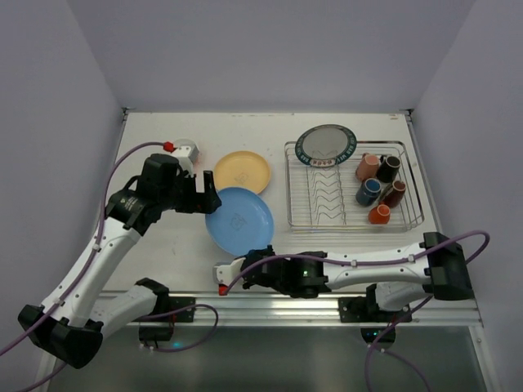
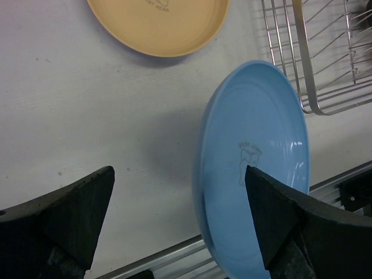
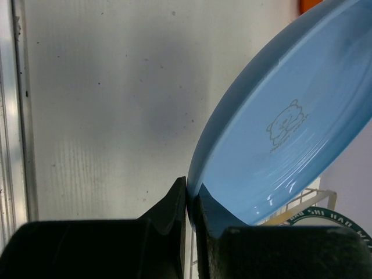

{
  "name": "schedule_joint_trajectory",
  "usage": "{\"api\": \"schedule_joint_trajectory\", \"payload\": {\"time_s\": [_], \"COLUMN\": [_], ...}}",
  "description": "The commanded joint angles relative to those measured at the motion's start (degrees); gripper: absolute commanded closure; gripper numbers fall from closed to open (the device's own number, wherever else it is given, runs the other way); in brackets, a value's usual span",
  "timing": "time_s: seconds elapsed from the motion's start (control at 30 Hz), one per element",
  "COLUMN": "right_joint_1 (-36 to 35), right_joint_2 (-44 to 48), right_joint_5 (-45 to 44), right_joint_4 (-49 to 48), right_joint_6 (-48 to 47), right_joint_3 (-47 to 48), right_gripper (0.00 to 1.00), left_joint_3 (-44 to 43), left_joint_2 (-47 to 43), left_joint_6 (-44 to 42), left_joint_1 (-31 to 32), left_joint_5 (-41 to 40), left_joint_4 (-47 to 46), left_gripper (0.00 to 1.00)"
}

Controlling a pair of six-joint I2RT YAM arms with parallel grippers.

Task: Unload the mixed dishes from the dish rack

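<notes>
A blue plate hangs tilted above the table, left of the dish rack. My right gripper is shut on its near rim; in the right wrist view the gripper pinches the edge of the plate. My left gripper is open at the plate's far left rim. In the left wrist view, the gripper has the rim of the plate between its spread fingers without touching. A dark-rimmed white plate leans at the rack's back. Several mugs lie in its right half.
A yellow plate lies flat on the table behind the blue one, also in the left wrist view. The rack's wire corner is close to the blue plate's right side. Walls enclose the table on three sides.
</notes>
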State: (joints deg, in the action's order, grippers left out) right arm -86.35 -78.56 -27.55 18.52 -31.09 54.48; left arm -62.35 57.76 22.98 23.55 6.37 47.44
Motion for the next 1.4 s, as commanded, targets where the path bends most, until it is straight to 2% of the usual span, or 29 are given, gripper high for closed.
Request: {"api": "schedule_joint_trajectory", "payload": {"time_s": [0.0,0.1,0.13,0.17,0.2,0.27,0.37,0.43,0.5,0.53,0.57,0.6,0.8,0.87,0.9,0.93,1.0,1.1,1.23,1.37], "right_joint_1": [-0.1,-0.1,-0.1,-0.1,-0.1,-0.1,-0.1,-0.1,0.2,1.1,2.0,2.9,13.2,17.6,21.8,24.3,32.0,36.1,37.9,38.0], "right_joint_2": [-3.1,-5.5,-6.0,-6.9,-7.1,-7.5,-7.4,-7.4,-7.5,-7.4,-7.3,-7.1,1.5,7.8,10.2,12.4,18.7,26.4,35.3,41.2], "right_joint_5": [-4.3,-7.1,-7.8,-9.1,-9.5,-10.2,-10.9,-11.2,-11.9,-12.2,-12.3,-12.4,-7.9,-9.1,-9.6,-8.7,-6.4,-6.9,-5.1,-7.7], "right_joint_4": [-0.9,-0.6,-0.6,-0.6,-0.6,-0.6,-0.7,-0.9,-1.6,-3.2,-4.2,-5.9,-17.6,-22.4,-24.5,-24.2,-22.4,-22.3,-23.9,-24.2], "right_joint_6": [-6.2,-6.9,-7.2,-7.2,-7.2,-7.2,-7.3,-7.2,-6.8,-5.7,-4.8,-3.6,10.3,18.1,25.7,29.8,41.4,50.1,51.7,51.8], "right_joint_3": [4.8,6.6,7.4,7.7,8.4,9.0,9.3,9.6,9.6,9.4,9.2,8.1,4.2,2.3,0.3,-0.5,-3.1,-8.0,-12.4,-15.4], "right_gripper": [1.00,1.00,1.00,1.00,1.00,1.00,1.00,1.00,0.99,0.86,0.66,0.02,0.01,0.01,0.01,0.01,0.01,0.01,0.01,0.01], "left_joint_3": [0.9,2.5,3.1,3.3,3.5,3.9,4.0,4.0,3.5,3.5,3.5,3.2,1.2,1.3,2.1,2.8,3.5,1.4,-4.4,-8.4], "left_joint_2": [-2.3,-2.1,-2.0,-1.9,-1.9,-1.7,-1.1,-0.6,-0.7,-0.9,-1.0,-0.8,4.7,6.5,7.0,7.7,11.0,18.8,28.1,36.5], "left_joint_6": [-3.0,-3.2,-3.3,-3.4,-3.4,-3.4,-3.5,-3.8,-3.4,-3.1,-2.1,-1.2,8.0,12.0,13.3,14.3,16.7,19.1,19.5,19.4], "left_joint_1": [0.4,0.4,0.4,0.4,0.4,0.4,0.4,0.4,0.4,0.4,0.4,0.4,-1.1,-4.6,-5.9,-7.8,-8.2,-8.3,-8.6,-8.5], "left_joint_5": [2.2,0.1,-0.5,-1.5,-2.1,-3.2,-5.6,-5.8,-7.2,-9.4,-10.5,-12.1,-19.7,-18.4,-17.2,-14.3,-14.4,-15.8,-13.5,-14.1], "left_joint_4": [-0.4,-0.4,-0.4,-0.3,-0.3,-0.2,0.3,0.3,-0.2,-0.9,-1.6,-2.8,-10.0,-14.9,-17.3,-19.9,-27.2,-31.6,-36.9,-37.2], "left_gripper": [0.02,0.17,0.34,0.46,0.62,0.74,0.83,0.99,1.00,1.00,1.00,1.00,1.00,1.00,1.00,1.00,1.00,1.00,1.00,1.00]}}
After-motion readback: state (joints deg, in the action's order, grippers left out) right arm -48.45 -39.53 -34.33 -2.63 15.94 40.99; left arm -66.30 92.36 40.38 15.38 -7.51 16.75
